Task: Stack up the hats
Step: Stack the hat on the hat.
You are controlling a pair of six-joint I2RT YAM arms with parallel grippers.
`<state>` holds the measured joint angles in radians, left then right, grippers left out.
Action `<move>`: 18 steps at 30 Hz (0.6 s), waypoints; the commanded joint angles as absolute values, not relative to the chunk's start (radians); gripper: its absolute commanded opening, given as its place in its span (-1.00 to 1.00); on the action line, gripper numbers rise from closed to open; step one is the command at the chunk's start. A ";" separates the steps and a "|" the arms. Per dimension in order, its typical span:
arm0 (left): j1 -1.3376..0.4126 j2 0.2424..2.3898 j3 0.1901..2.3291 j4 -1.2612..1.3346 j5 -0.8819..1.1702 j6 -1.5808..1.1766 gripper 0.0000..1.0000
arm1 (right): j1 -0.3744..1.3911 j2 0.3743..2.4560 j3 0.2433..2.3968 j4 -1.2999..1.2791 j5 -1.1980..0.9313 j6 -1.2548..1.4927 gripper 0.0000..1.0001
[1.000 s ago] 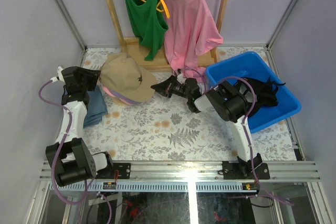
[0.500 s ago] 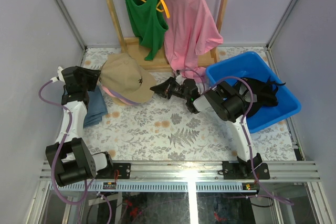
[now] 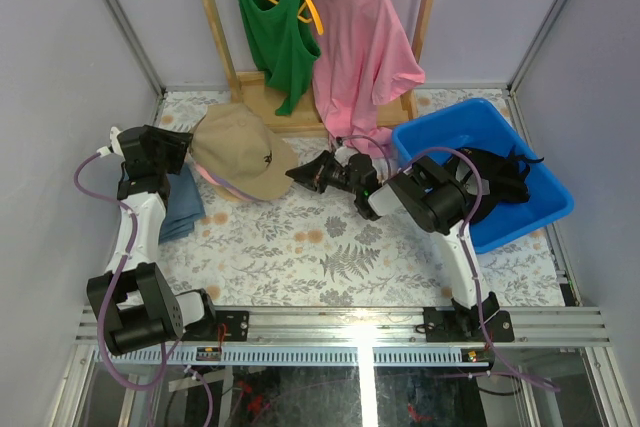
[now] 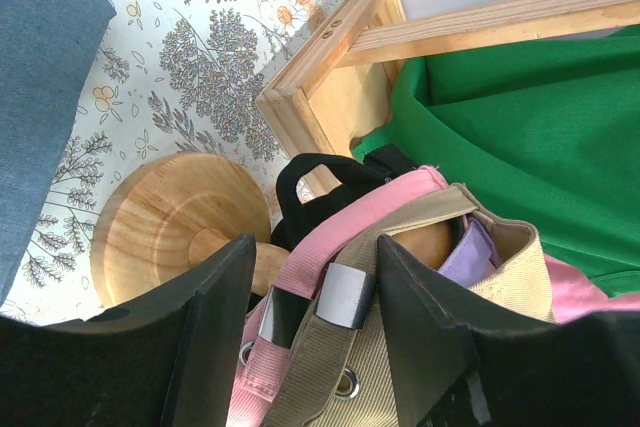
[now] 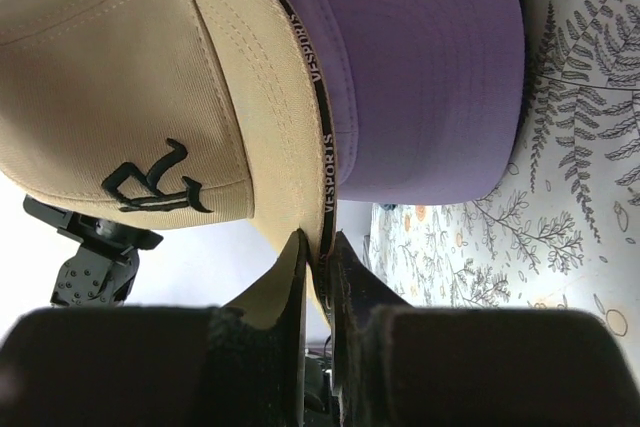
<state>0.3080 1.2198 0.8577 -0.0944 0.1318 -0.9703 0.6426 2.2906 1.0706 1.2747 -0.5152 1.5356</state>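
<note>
Our right gripper (image 5: pixel 318 244) pinches the tan cap's (image 5: pixel 120 67) brim edge. Our left gripper (image 4: pixel 312 249), behind that cap, is spread with the straps (image 4: pixel 350 222) between.

We see matt, stitched cloth on the tan cap (image 5: pixel 120 77), smooth bare wood on the stand (image 4: pixel 160 217), and a glossy plastic bin (image 3: pixel 455 127).

Green tank top (image 3: pixel 272 32) beside pink T-shirt (image 3: pixel 360 42) on wooden rack (image 4: pixel 330 52); blue bin (image 3: pixel 455 125) at right.

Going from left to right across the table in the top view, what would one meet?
Blue fabric piece, tan cap, right gripper pinching its brim, blue bin.
</note>
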 commanded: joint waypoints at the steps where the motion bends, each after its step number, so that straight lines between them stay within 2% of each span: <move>1: 0.318 1.219 0.877 -0.123 0.084 -0.956 0.00 | 0.657 2.406 1.029 0.948 -0.530 1.415 -1.00; 13: 0.314 1.216 0.876 -0.098 0.114 -0.962 0.05 | 0.680 2.434 1.062 0.821 -0.495 1.351 -0.99; 14: 0.313 1.215 0.875 -0.098 0.115 -0.962 0.05 | 0.680 2.436 1.060 0.817 -0.493 1.347 -0.94; 18: 0.310 1.214 0.871 -0.097 0.115 -0.963 0.06 | 0.681 2.423 1.034 0.840 -0.487 1.354 -0.56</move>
<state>0.3080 1.2198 0.8577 -0.0959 0.1337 -0.9703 0.6594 2.3291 1.1206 1.2121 -0.5114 1.4742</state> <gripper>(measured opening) 0.526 0.181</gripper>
